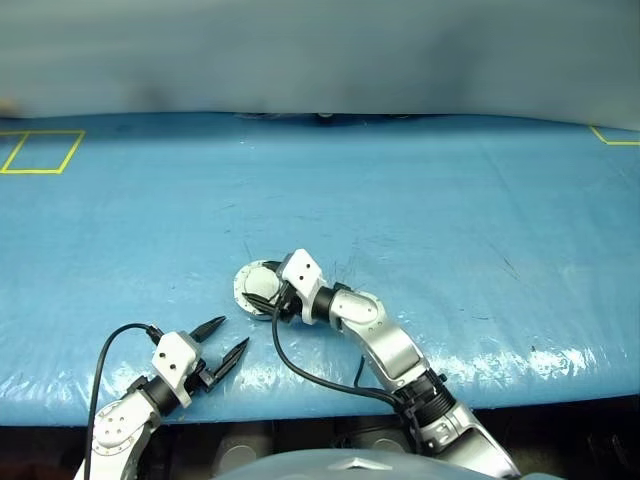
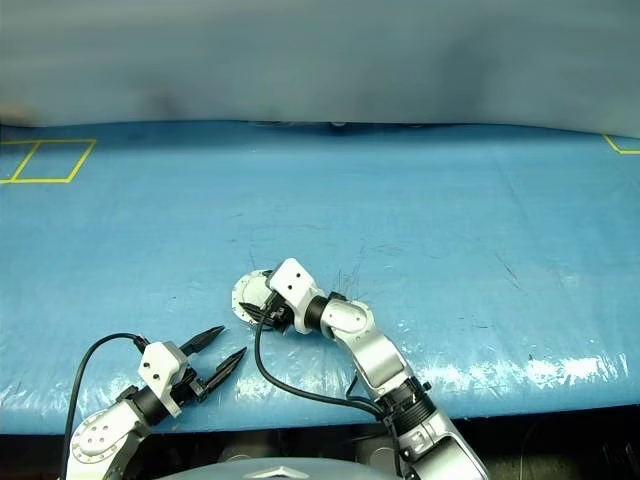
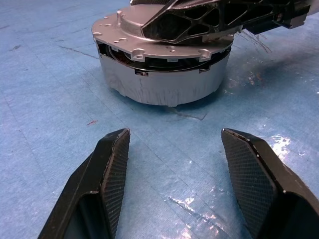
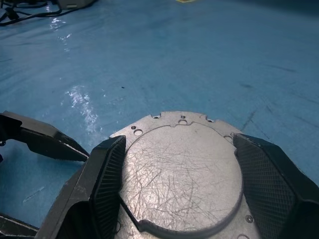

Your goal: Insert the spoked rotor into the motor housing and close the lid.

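Note:
The motor housing, a short round silver cylinder, stands on the blue table a little ahead of my left gripper. The lid lies over its top, smooth scratched silver face up, and a narrow dark gap shows under its rim. My right gripper is closed on the lid, with one finger pressed against either side of the raised centre. My left gripper stands open near the table's front edge, empty and pointing at the housing. The spoked rotor is hidden.
The blue table stretches wide on all sides. Yellow tape marks a square at the far left and a corner at the far right. The table's front edge runs just behind my left gripper.

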Controlling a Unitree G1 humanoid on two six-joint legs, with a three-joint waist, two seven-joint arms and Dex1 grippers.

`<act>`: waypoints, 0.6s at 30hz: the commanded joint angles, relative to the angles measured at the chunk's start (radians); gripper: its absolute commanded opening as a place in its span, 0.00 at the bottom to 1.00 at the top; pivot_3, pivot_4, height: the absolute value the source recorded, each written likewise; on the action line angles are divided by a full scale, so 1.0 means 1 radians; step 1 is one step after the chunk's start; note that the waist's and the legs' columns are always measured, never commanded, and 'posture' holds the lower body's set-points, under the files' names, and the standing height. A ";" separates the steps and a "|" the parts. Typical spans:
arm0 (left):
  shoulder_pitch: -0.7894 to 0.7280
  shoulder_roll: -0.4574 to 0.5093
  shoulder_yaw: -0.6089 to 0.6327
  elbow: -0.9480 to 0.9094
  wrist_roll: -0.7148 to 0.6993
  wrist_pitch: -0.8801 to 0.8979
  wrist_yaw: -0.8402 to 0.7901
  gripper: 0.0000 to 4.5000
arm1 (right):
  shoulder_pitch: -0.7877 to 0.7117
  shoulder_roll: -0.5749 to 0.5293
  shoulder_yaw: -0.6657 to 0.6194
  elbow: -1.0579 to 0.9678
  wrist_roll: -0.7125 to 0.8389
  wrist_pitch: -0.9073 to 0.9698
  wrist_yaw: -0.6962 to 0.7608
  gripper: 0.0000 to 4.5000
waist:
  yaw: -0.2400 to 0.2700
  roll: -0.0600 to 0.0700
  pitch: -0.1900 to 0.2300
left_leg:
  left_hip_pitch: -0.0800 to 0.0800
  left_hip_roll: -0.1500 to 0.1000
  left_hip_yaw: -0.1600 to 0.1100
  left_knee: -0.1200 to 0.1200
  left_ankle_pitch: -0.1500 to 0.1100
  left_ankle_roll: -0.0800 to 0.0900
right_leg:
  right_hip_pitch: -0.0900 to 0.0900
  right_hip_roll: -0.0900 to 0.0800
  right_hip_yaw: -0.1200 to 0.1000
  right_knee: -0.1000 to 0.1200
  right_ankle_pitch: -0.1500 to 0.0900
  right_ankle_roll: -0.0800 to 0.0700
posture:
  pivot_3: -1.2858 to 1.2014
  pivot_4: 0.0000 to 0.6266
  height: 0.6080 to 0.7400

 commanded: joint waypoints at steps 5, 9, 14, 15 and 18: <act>0.003 -0.003 0.001 -0.034 0.004 -0.003 0.006 0.69 | -0.001 0.003 0.024 0.003 -0.013 0.027 0.008 0.68 | 0.000 0.000 0.000 | 0.000 0.000 0.000 0.000 0.000 0.000 | 0.000 0.000 0.000 0.000 0.000 0.000 | 0.52 0.24 1.00; 0.004 -0.003 0.002 -0.030 0.005 -0.006 0.006 0.69 | -0.004 -0.008 0.034 0.004 -0.025 0.053 0.018 0.68 | 0.000 0.000 0.000 | 0.001 0.000 0.000 0.000 0.000 0.000 | 0.001 0.000 0.000 0.000 0.000 0.000 | 0.52 0.24 1.00; 0.003 -0.004 0.002 -0.027 0.004 -0.008 0.006 0.69 | -0.013 -0.025 0.048 0.018 -0.047 0.108 0.015 0.68 | 0.000 0.000 -0.001 | 0.002 0.000 0.000 0.000 0.000 0.000 | 0.002 0.000 0.000 0.000 0.000 0.000 | 0.52 0.24 1.00; 0.003 -0.004 0.001 -0.026 0.003 -0.008 0.007 0.69 | -0.014 -0.028 0.049 0.018 -0.049 0.118 0.013 0.68 | 0.000 0.000 -0.001 | 0.002 0.000 0.000 0.000 0.000 0.000 | 0.002 0.000 0.000 0.000 0.000 0.000 | 0.52 0.24 1.00; 0.001 -0.005 -0.001 -0.026 0.004 -0.007 0.008 0.69 | -0.017 -0.032 0.050 0.014 -0.049 0.140 0.011 0.68 | 0.000 0.000 -0.001 | 0.003 0.000 0.000 0.001 0.000 0.000 | 0.003 0.000 -0.001 0.000 0.000 0.000 | 0.52 0.24 1.00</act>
